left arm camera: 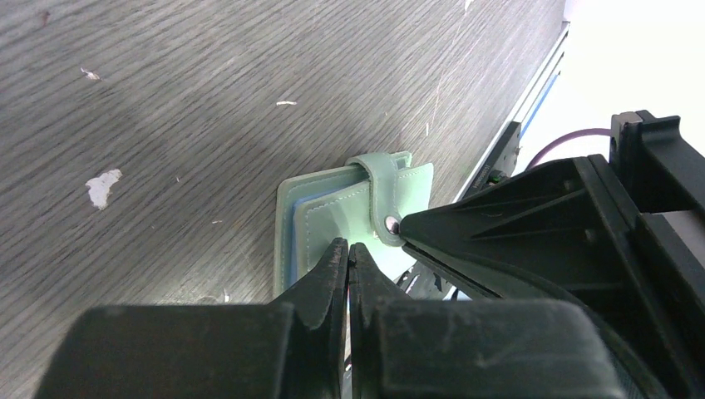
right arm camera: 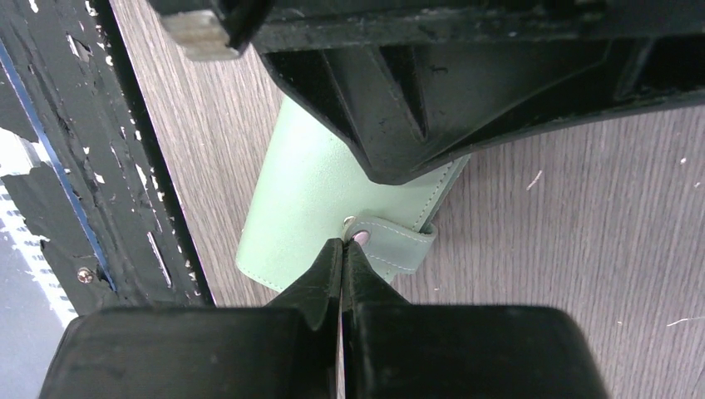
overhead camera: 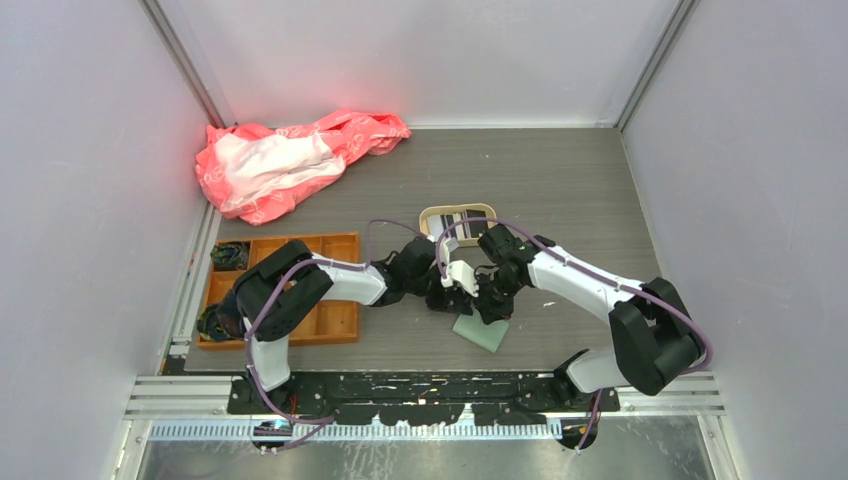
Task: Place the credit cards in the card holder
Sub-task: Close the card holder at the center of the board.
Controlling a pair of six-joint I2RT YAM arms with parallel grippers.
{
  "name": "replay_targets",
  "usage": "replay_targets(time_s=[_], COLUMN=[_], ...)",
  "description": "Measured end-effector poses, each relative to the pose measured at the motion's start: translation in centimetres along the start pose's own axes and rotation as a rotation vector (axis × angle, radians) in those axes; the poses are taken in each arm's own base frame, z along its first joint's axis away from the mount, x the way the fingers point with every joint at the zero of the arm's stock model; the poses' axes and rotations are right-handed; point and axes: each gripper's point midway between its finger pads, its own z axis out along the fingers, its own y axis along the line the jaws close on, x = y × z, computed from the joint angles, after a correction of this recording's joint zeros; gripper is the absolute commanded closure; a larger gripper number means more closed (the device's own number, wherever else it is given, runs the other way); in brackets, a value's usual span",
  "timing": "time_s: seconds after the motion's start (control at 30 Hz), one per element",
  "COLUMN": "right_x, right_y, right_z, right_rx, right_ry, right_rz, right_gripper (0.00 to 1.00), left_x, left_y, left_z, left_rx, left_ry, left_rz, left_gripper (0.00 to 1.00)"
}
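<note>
A closed sage-green card holder (overhead camera: pixel 482 332) lies flat on a grey wood-grain table (overhead camera: pixel 560 190), near its front edge, with both arms meeting over it. The left gripper (left arm camera: pixel 347 249) hangs just above the holder's far edge, its two black fingers pressed together with nothing between them. The right gripper (right arm camera: pixel 342 245), also pressed shut, has its tips right at the small metal snap (right arm camera: pixel 360 237) on the holder's fastening strap (right arm camera: pixel 399 241); whether it pinches the strap cannot be told. The holder is smooth, leather-like and rectangular, with pale stitching along its borders and a rounded strap wrapping over one edge. Farther back, dark and pale credit cards (overhead camera: pixel 463 224) sit in a round-cornered beige tray (overhead camera: pixel 430 215).
</note>
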Motion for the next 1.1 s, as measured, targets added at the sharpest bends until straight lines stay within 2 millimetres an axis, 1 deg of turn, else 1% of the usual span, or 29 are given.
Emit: replay_targets(time_s=[0.33,0.6,1.1], right_x=[-0.36,0.19,0.01], right_y=[0.51,0.87,0.98], right_z=[0.11,0.52,0.74], right_rx=[-0.001,0.000,0.014], right_ry=[0.009,0.044,0.061], right_rz=[-0.035,-0.069,-0.087], right_gripper=[0.99,0.99,0.99], left_x=[0.05,0.14,0.41], left_y=[-0.01,-0.06,0.18], left_z=[-0.01,-0.03,0.18], left_rx=[0.001,0.004,0.002], left_ry=[0.003,0.008,0.022], left_rz=[-0.001,-0.001,-0.005], left_gripper=[0.98,0.98,0.98])
